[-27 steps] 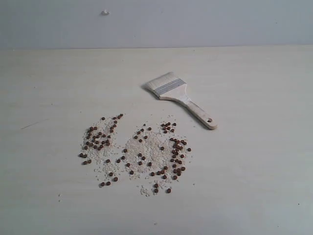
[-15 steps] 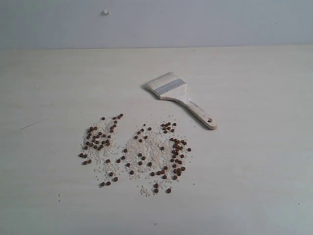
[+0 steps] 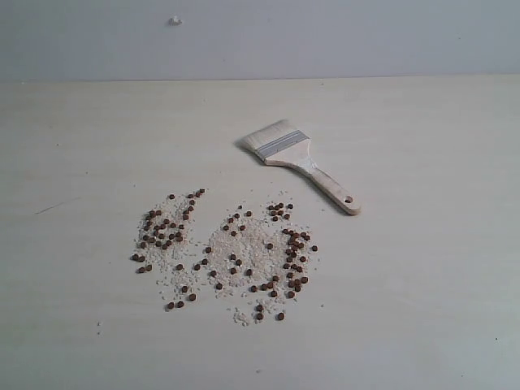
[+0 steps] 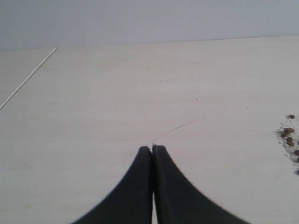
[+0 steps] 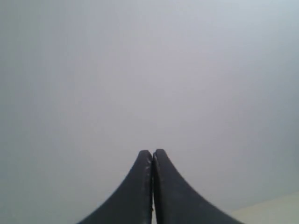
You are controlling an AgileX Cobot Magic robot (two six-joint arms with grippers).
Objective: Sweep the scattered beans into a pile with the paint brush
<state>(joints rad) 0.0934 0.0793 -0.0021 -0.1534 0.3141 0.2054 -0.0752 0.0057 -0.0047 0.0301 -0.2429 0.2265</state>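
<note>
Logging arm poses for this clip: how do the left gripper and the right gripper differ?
The left gripper looks out over the table; the right gripper faces plain grey, with only a corner of table showing. A few beans sit at the edge of the left gripper's view; none appear in the right gripper's. Both are shut and empty, and neither holds the paint brush.

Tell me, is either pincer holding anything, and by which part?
Nothing. The left pincer and right pincer are both shut empty; the paint brush lies free on the table.
</note>
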